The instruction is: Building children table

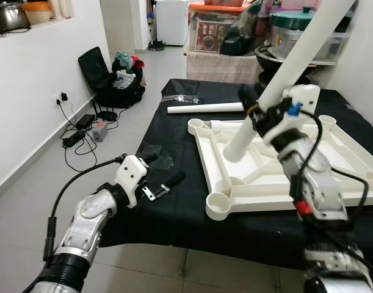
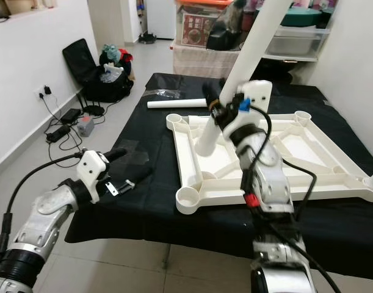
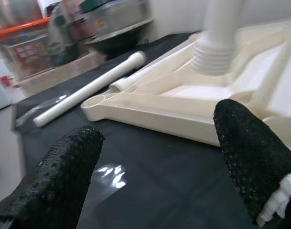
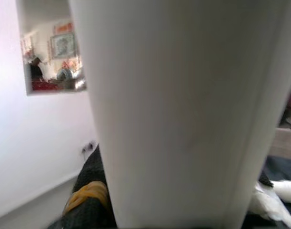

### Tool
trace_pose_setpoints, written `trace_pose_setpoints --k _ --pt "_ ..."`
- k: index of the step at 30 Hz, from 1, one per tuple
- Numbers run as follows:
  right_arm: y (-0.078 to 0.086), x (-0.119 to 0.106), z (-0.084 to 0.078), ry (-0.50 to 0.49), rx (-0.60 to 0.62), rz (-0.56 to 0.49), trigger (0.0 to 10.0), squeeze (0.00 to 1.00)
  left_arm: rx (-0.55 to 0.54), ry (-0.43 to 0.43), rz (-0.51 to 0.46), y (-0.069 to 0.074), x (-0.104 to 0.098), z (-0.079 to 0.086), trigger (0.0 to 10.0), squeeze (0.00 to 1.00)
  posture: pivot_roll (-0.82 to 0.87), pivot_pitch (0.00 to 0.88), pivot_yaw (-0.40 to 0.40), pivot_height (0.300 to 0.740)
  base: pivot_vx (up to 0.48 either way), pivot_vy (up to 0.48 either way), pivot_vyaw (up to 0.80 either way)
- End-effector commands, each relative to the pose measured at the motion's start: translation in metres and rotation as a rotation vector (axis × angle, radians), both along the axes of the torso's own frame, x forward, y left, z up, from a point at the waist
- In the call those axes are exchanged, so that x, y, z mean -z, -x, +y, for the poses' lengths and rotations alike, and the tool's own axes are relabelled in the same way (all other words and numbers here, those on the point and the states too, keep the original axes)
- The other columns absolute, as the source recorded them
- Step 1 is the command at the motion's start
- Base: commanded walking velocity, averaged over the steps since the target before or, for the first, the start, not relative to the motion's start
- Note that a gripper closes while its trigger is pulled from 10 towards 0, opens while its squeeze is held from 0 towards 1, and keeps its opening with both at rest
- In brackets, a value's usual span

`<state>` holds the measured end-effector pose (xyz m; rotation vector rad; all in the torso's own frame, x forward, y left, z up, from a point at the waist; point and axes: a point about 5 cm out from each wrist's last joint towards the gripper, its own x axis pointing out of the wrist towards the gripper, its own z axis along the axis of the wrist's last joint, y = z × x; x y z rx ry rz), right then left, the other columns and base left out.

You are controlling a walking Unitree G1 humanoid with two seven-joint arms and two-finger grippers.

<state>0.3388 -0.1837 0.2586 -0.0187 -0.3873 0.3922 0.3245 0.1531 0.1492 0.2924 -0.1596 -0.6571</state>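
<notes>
The right claw (image 1: 254, 105) is pinching a long white plastic table leg (image 1: 296, 55), which rises tilted up and away from it toward the shelves; the leg's ribbed lower end (image 3: 216, 57) sits just below and in front of the claw, over the inside of the upturned white plastic children's tabletop (image 1: 345, 152). That tabletop lies upside down on the black-draped worktop (image 1: 174, 207), directly under the right claw, with round leg sockets at its corners; the nearest socket (image 1: 221, 206) is below the claw, toward the robot, and holds nothing. A second white plastic leg (image 1: 204, 108) lies flat on the cloth beyond the tabletop, just past the far socket and to the left of the right claw.

The left claw (image 1: 165, 173) hovers at the near left edge of the worktop with its black fingers (image 3: 59, 176) spread apart, gripping nothing; the tabletop lies ahead of it and to its right, apart from it. A patch of clear plastic film (image 1: 155, 160) lies on the cloth just beyond this claw.

Far beyond the right claw, stacked storage bins (image 1: 296, 30) stand on shelves, their contents and labels too blurred to read. On the floor well left of the left claw sits an open black bag (image 1: 110, 82) stuffed with clothes.
</notes>
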Motion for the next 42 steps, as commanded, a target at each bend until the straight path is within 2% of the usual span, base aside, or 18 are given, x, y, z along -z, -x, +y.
trace_pose_setpoints --k 1,2,4,7,9,15,18,25,30,32,36,37,42 --pt "0.015 0.004 -0.008 0.056 -0.096 0.018 0.0 0.00 -0.072 -0.038 0.034 0.000 0.011 0.009 10.0 0.00 0.06 0.000 -0.071 0.740 0.000 0.000 0.00" --pt "0.015 0.004 -0.008 0.056 -0.096 0.018 0.0 0.00 -0.072 -0.038 0.034 0.000 0.011 0.009 10.0 0.00 0.06 0.000 -0.071 0.740 0.000 0.000 0.00" --pt "0.030 0.012 -0.014 0.111 -0.196 0.049 0.0 0.00 -0.106 -0.058 0.052 0.003 0.017 0.016 10.0 0.00 0.07 0.000 -0.070 0.740 0.000 0.000 0.00" --pt "0.032 0.015 -0.013 0.139 -0.223 0.054 0.0 0.00 -0.113 -0.070 0.073 0.005 0.020 0.019 10.0 0.00 0.07 0.000 -0.070 0.740 0.000 0.000 0.00" --pt "0.030 0.019 -0.012 0.163 -0.234 0.053 0.0 0.00 -0.126 -0.136 0.138 0.009 0.033 0.023 10.0 0.00 0.07 0.000 -0.070 0.740 0.000 0.000 0.00" --pt "0.027 0.021 -0.003 0.133 -0.260 0.055 0.0 0.00 -0.034 -0.141 0.165 0.019 0.040 0.009 10.0 0.00 0.07 0.000 -0.064 0.740 0.000 0.000 0.00" --pt "0.031 0.025 0.007 0.109 -0.307 0.069 0.0 0.00 0.012 -0.164 0.165 0.025 0.044 -0.001 10.0 0.00 0.08 0.000 -0.074 0.740 0.000 0.000 0.00" --pt "0.039 0.029 0.021 0.107 -0.407 0.085 0.0 0.00 0.018 -0.170 0.178 0.030 0.048 -0.001 10.0 0.00 0.08 0.000 -0.076 0.740 0.000 0.000 0.00" --pt "0.042 0.034 0.022 0.124 -0.429 0.104 0.0 0.00 0.035 -0.168 0.186 0.030 0.048 -0.003 10.0 0.00 0.07 0.000 -0.072 0.740 0.000 0.000 0.00" --pt "0.044 0.040 0.016 0.135 -0.423 0.129 0.0 0.00 0.111 -0.183 0.212 0.037 0.052 -0.013 10.0 0.00 0.07 0.000 -0.072 0.740 0.000 0.000 0.00" --pt "0.046 0.043 0.014 0.136 -0.421 0.143 0.0 0.00 0.166 -0.190 0.230 0.044 0.055 -0.019 10.0 0.00 0.07 0.000 -0.074 0.740 0.000 0.000 0.00" --pt "0.048 0.047 0.016 0.134 -0.433 0.155 0.0 0.00 0.195 -0.181 0.245 0.050 0.056 -0.021 10.0 0.00 0.07 0.000 -0.074 0.740 0.000 0.000 0.00" --pt "0.048 0.051 0.020 0.144 -0.458 0.177 0.0 0.00 0.199 -0.200 0.252 0.053 0.059 -0.021 10.0 0.00 0.07 0.000 -0.075 0.740 0.000 0.000 0.00"
